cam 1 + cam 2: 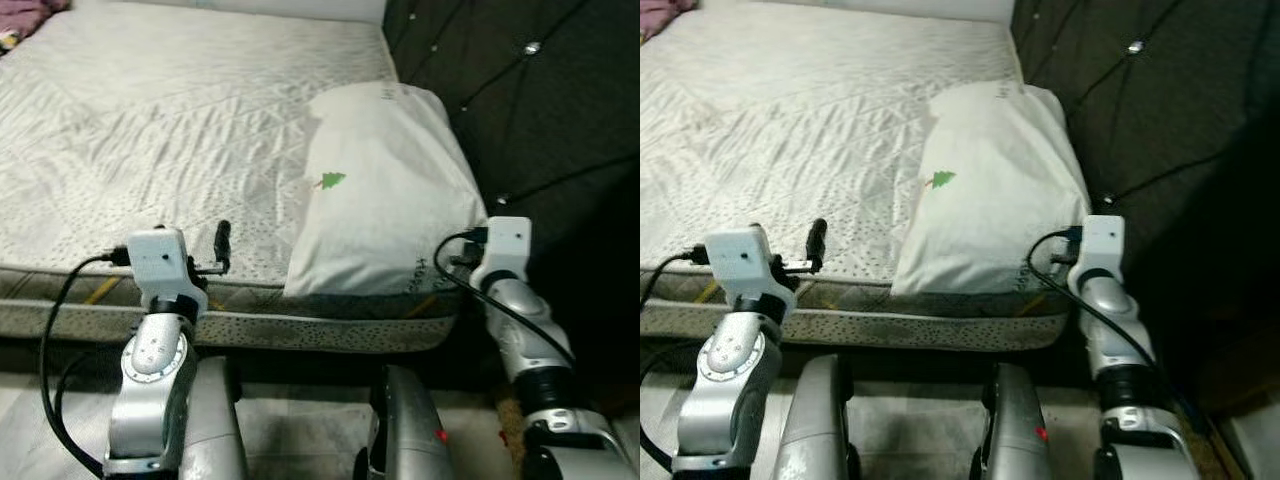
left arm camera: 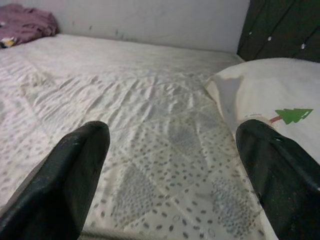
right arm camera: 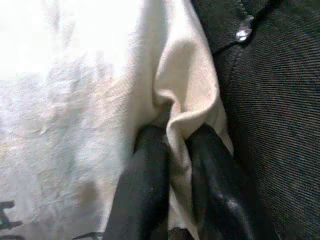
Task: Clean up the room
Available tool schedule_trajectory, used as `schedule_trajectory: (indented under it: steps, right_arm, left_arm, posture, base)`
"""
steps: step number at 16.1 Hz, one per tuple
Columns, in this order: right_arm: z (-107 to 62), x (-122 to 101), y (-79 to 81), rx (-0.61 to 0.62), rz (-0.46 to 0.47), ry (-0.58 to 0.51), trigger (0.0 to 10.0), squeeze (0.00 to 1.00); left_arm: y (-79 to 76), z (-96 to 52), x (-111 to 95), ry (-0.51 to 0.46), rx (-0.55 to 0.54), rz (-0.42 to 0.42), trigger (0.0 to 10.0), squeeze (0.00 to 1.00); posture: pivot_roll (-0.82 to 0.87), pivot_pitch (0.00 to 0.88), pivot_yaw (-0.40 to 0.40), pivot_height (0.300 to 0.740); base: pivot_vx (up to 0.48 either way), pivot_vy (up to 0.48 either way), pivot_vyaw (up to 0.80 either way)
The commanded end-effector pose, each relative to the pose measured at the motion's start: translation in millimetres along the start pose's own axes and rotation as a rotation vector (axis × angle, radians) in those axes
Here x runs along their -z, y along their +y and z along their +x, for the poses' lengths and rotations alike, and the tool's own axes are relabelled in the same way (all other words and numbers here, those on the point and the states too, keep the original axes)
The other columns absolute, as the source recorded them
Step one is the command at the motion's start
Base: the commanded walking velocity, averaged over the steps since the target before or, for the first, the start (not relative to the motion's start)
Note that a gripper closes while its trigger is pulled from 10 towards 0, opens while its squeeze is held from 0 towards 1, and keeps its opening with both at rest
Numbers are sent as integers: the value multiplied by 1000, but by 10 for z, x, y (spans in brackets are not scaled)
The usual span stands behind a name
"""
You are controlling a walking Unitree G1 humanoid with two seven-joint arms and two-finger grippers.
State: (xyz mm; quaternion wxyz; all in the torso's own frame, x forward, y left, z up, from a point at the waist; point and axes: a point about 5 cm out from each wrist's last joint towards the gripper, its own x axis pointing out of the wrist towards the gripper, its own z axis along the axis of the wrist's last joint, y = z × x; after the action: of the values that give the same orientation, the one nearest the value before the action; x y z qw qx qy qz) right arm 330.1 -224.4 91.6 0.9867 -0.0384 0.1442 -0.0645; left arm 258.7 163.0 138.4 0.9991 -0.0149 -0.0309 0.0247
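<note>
A white pillow (image 1: 385, 190) with a small green tree print lies at the right end of the bed, against the dark headboard. My right gripper (image 3: 177, 139) is shut on a fold of the pillow's corner next to the headboard; its wrist (image 1: 505, 250) sits at the pillow's near right corner. My left gripper (image 2: 172, 145) hovers open over the mattress (image 1: 160, 130) near its front edge, left of the pillow, with nothing between its fingers (image 2: 75, 165). Both its black fingers hang low over the quilted cover.
A dark tufted headboard (image 1: 530, 110) with shiny buttons rises on the right. A purple cloth (image 2: 25, 24) lies bunched at the bed's far left corner by the wall. The mattress's front edge (image 1: 300, 325) runs just before my arms.
</note>
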Motion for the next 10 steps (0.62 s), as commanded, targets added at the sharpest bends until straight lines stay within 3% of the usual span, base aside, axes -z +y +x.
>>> schedule_trajectory:
  steps: [1, 6, 10]
  right_arm:
    - [23, -34, 36, 5, -5, -1, 10000, 1000]
    - [-159, 27, 241, -51, -69, -71, 10000, 1000]
    - [-266, -169, 418, -99, -49, -213, 10000, 1000]
  left_arm:
    - [32, 25, 10, -3, -3, 1, 10000, 0]
    - [85, 22, -39, -33, -45, -9, 10000, 0]
    - [19, 10, -8, -32, -12, -13, 10000, 0]
  posture:
    - [43, 0, -62, 538]
    - [36, 0, -66, 538]
    - [17, 0, -62, 538]
  base:
    - [0, 0, 0]
    - [0, 0, 0]
    - [0, 0, 0]
